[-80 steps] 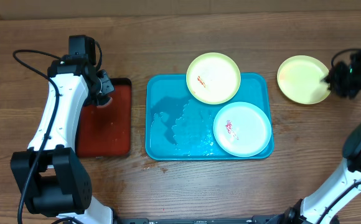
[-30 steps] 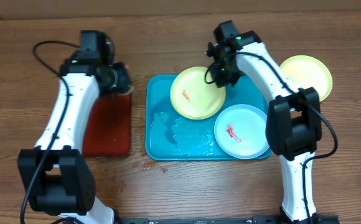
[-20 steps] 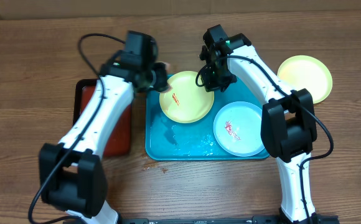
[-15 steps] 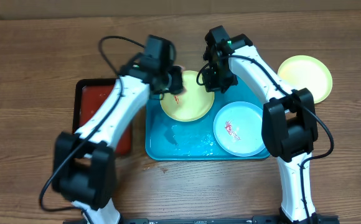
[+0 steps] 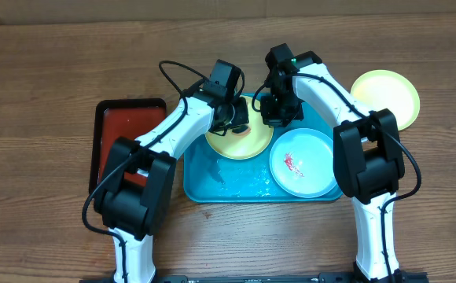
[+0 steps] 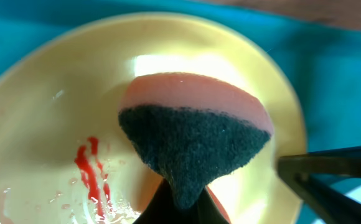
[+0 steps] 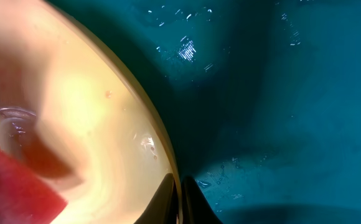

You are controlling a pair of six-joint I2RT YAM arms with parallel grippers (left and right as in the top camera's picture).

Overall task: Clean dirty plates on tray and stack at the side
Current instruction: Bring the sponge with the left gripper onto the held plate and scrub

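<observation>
Overhead looks down; both close wrist views share one plate [image 6: 43, 118].

The hand [image 7: 180, 200] pinches the rim of a yellow-green plate [image 7: 87, 118]. One dark fingertip sits on the plate's inner side and the other just outside, with the thin edge between them. The plate fills the space left of the hand, its surface wet and glossy. Far to the hand's left, a blurred red sponge [image 7: 18, 183] overlaps the plate. Right of the hand and beyond it spreads the turquoise tray [image 7: 280, 93], beaded with water droplets.
</observation>
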